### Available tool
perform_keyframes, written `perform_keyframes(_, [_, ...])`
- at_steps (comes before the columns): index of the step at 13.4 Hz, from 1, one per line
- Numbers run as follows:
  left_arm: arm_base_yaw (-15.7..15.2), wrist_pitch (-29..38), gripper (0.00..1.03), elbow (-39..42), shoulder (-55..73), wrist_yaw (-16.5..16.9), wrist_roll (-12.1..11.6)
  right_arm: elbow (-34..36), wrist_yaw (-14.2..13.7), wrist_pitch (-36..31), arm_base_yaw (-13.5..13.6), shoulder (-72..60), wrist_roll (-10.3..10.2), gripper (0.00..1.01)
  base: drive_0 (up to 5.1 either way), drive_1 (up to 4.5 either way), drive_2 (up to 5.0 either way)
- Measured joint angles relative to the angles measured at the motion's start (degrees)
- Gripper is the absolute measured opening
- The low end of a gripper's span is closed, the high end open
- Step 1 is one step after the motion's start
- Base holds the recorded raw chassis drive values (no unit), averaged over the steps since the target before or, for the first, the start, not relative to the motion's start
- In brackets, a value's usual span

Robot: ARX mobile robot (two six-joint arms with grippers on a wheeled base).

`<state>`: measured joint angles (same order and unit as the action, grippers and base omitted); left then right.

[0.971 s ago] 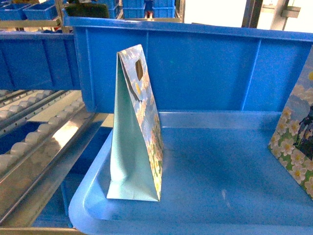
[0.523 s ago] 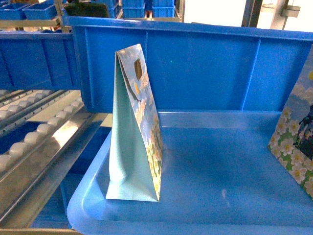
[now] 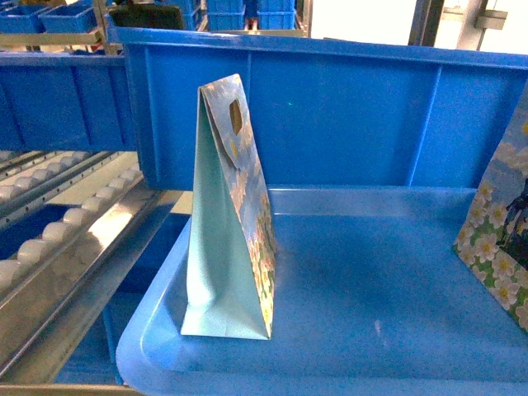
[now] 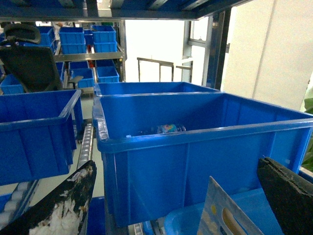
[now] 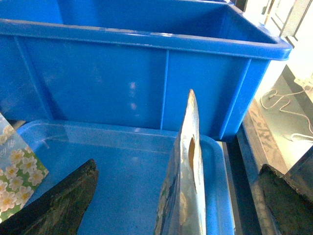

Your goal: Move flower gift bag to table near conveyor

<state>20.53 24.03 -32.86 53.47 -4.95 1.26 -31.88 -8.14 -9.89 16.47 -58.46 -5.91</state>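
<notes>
The flower gift bag (image 3: 231, 223) is standing upright, looking light and crushable (thin paper); both grippers are hanging open, so pinching its stiffer top edge seems wisest.

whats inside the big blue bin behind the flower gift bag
From the left wrist view, the blue bin holds at least one small colourful item near its back wall. The front wall hides most of its floor. The flower gift bag stands on the blue tray before it.
</notes>
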Motion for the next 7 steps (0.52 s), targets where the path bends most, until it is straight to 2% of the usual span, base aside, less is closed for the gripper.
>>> perform_keyframes(5, [0.0, 0.0, 0.98, 0.0, 0.0, 0.0, 0.0, 1.6, 0.0, -2.7, 0.3, -5.3, -0.6, 0.98, 0.0, 0.00, 0.0])
perform_keyframes(7, [0.0, 0.0, 0.98, 0.0, 0.0, 0.0, 0.0, 1.7, 0.0, -3.7, -0.8, -6.3, -0.7, 0.97, 0.0, 0.00, 0.0])
